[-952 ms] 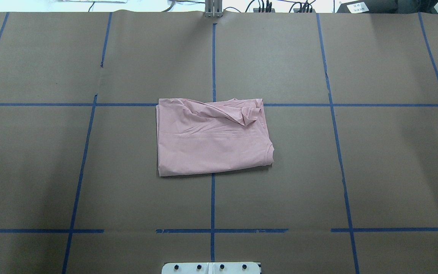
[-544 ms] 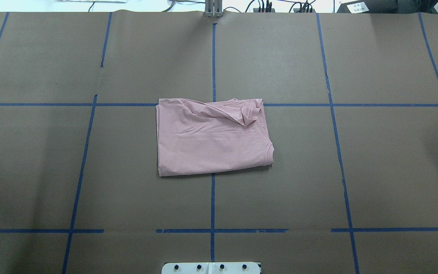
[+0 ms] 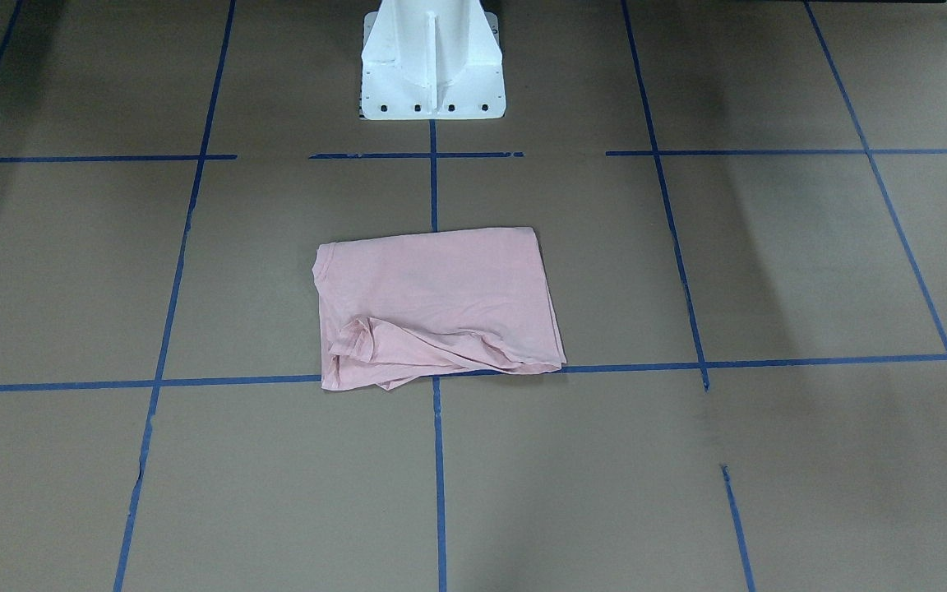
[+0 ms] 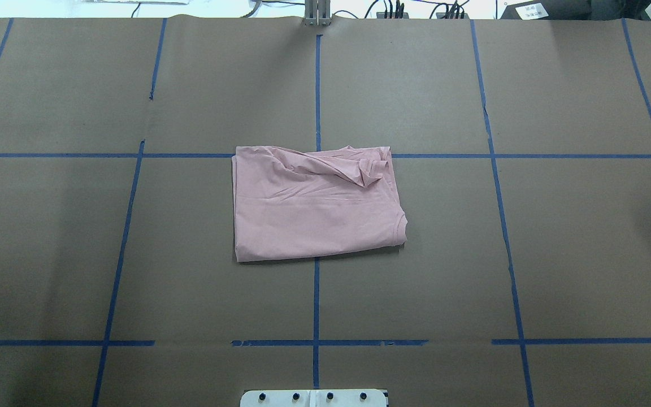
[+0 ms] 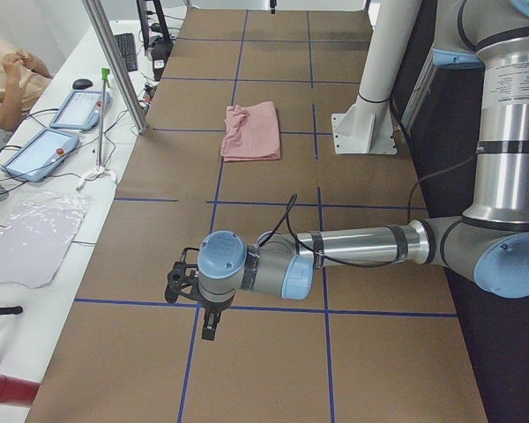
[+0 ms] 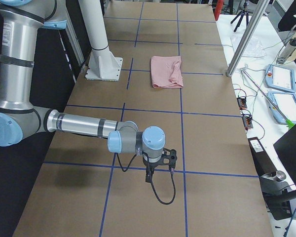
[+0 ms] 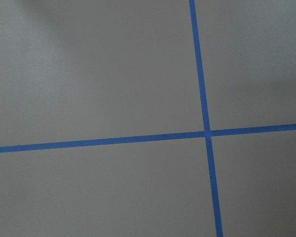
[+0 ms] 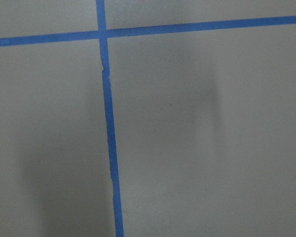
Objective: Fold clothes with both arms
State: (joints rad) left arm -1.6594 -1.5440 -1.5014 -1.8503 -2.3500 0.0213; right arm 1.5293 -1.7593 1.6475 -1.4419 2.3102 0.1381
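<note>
The pale pink T-shirt (image 4: 317, 206) lies folded into a rough rectangle at the table's middle, plain side up, with its print hidden. A bunched wrinkle (image 4: 368, 169) sits at its far right corner. It also shows in the front-facing view (image 3: 436, 300) and in both side views (image 5: 251, 130) (image 6: 166, 70). My left gripper (image 5: 181, 284) hangs over the table's left end, far from the shirt. My right gripper (image 6: 167, 159) hangs over the right end, equally far. I cannot tell whether either is open or shut. Both wrist views show only brown paper and blue tape.
The white pedestal (image 3: 431, 62) stands at the robot's side of the table (image 4: 133, 271), which is covered in brown paper with a blue tape grid. A person (image 5: 9, 75), tablets and cables are at a side desk beyond the far edge.
</note>
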